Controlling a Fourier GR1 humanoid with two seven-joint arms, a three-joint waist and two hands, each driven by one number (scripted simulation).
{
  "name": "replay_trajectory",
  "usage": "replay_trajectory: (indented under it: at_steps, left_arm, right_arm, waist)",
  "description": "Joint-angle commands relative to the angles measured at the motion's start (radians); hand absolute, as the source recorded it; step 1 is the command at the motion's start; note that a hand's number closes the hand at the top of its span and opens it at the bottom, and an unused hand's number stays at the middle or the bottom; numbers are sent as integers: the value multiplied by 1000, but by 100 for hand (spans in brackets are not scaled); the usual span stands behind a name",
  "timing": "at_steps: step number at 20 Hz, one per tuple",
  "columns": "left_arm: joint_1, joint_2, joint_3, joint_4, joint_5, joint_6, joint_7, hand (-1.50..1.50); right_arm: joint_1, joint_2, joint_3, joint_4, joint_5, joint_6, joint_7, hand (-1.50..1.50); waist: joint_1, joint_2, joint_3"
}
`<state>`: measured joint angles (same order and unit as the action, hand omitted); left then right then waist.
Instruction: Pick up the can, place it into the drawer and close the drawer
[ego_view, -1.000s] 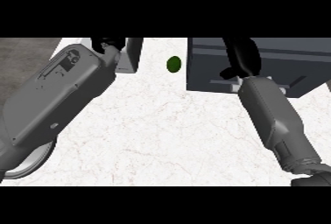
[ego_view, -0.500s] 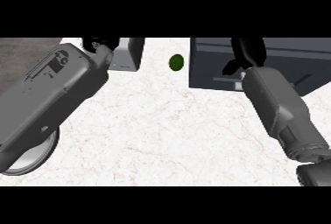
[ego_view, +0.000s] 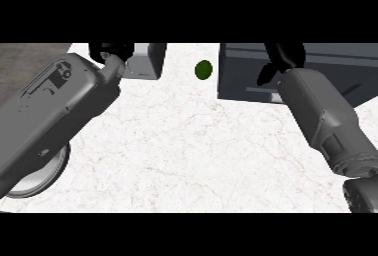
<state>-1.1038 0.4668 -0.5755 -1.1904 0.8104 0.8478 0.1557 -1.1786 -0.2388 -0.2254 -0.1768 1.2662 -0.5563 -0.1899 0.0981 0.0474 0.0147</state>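
Note:
A small dark green can (ego_view: 203, 70) sits on the white counter near the top, apart from both hands. To its right is the dark grey open drawer (ego_view: 244, 75). My right hand (ego_view: 284, 54) is over the drawer at the view's top edge, with its thumb hanging down and nothing seen in it; its fingers run out of view. My left hand (ego_view: 111, 51) shows at the top left, beside a grey box, and is mostly cut off by the edge.
A light grey box (ego_view: 148, 62) stands left of the can. A white plate (ego_view: 37, 177) lies at the lower left, partly under my left forearm (ego_view: 59, 110). My right forearm (ego_view: 321, 120) crosses the drawer's front edge.
My right arm has pushed farther up over the drawer, its hand now at the top edge. The left forearm has slid to the left. The can has not moved.

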Motion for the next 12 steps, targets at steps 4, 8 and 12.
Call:
replay_trajectory:
  at_steps: [4,8,12]
  left_arm:
    - [20,8,-7,-26,-19,11,-1,-150]
    - [40,7,-5,-55,-14,15,8,-150]
    - [50,36,4,-82,-16,-4,20,-150]
  right_arm:
    - [-63,51,-239,-28,-265,94,-137,-150]
    - [-86,53,-343,-30,-374,171,-196,-150]
    - [-85,37,-371,-21,-396,181,-218,-150]
  waist:
    - [10,-12,-7]
    - [16,-15,-9]
    - [22,-12,-11]
